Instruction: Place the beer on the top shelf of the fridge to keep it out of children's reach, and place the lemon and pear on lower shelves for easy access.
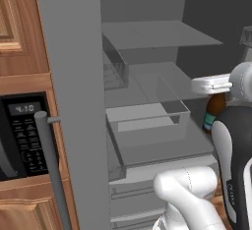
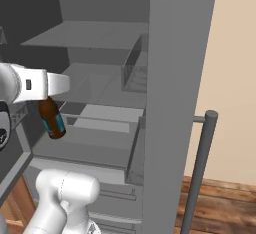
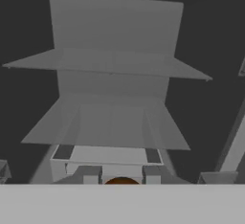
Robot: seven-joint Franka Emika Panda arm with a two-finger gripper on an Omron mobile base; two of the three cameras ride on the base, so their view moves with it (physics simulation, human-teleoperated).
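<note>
Inside the open fridge (image 1: 74,76) doorway we go: the gripper (image 2: 50,98) is clamped tight on the neck of the beer (image 2: 52,119), and the brown bottle with its teal label hangs a little tilted below the white hand, in the air in front of the shelves and touching none of them. Up above, the top shelf (image 2: 95,35) sits bare and grey, well over the bottle, while the lower shelves (image 1: 167,148) spread out beyond it.
</note>
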